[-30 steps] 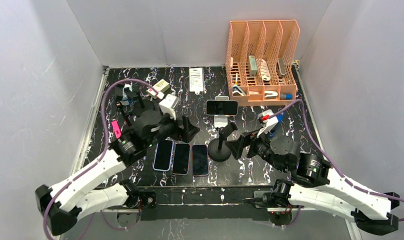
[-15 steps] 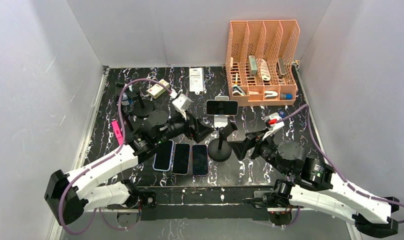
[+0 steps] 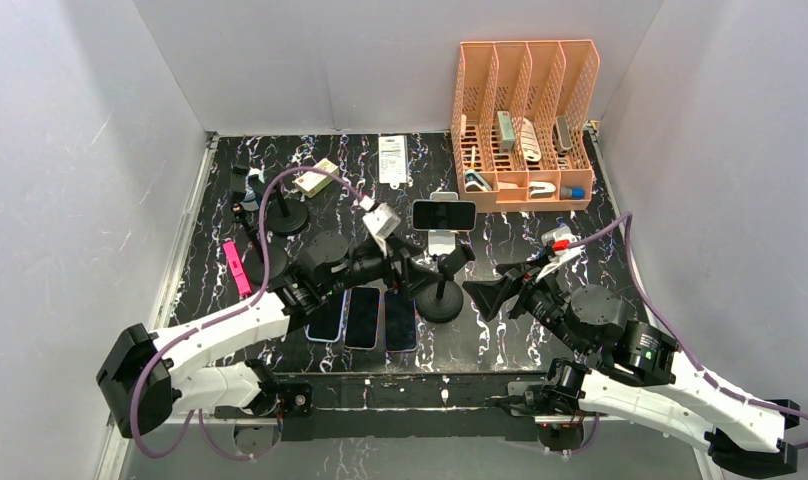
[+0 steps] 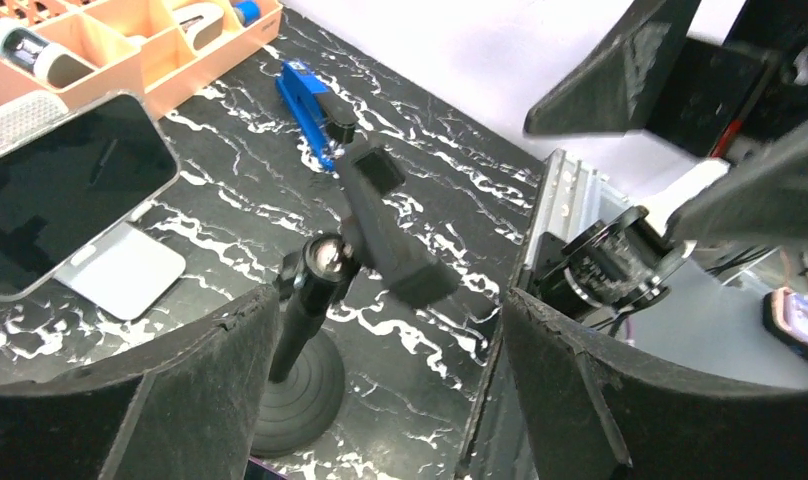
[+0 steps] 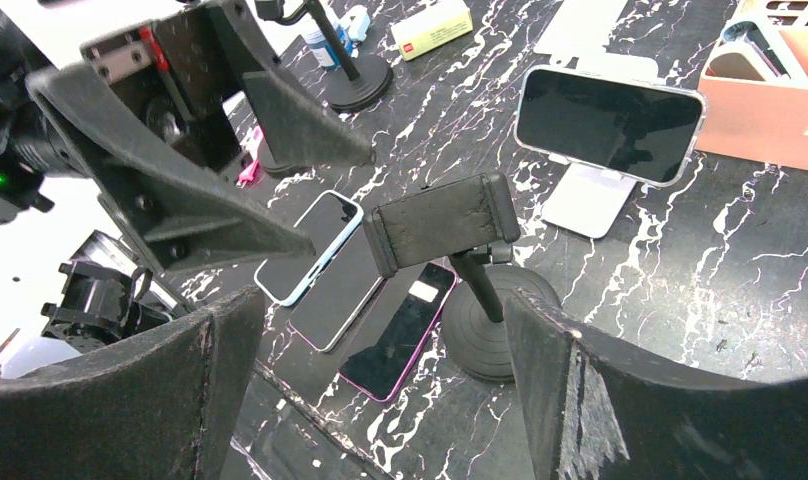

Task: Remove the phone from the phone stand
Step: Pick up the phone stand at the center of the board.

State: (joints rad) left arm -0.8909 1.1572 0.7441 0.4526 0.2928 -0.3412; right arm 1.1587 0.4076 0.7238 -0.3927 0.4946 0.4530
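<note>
A dark-screened phone (image 3: pixel 444 214) rests sideways on a small white stand (image 3: pixel 440 241) at mid table; it also shows in the left wrist view (image 4: pixel 65 190) and the right wrist view (image 5: pixel 608 123). Just in front stands an empty black clamp stand (image 3: pixel 440 298) with a round base (image 5: pixel 495 325) and a clamp head (image 4: pixel 380 225). My left gripper (image 3: pixel 415 275) is open and empty, right beside the black stand's left side. My right gripper (image 3: pixel 490 295) is open and empty, just right of that stand. Both sets of jaws stand wide apart.
Three phones lie flat side by side (image 3: pixel 362 317) left of the black stand's base. A second black stand (image 3: pixel 285 215) is at the back left. An orange organizer (image 3: pixel 525 120) stands at the back right. A pink item (image 3: pixel 232 262) lies at the left edge.
My left gripper has swung right, from above the flat phones to beside the black stand. My right gripper has drawn slightly back to the right. The phone has not moved.
</note>
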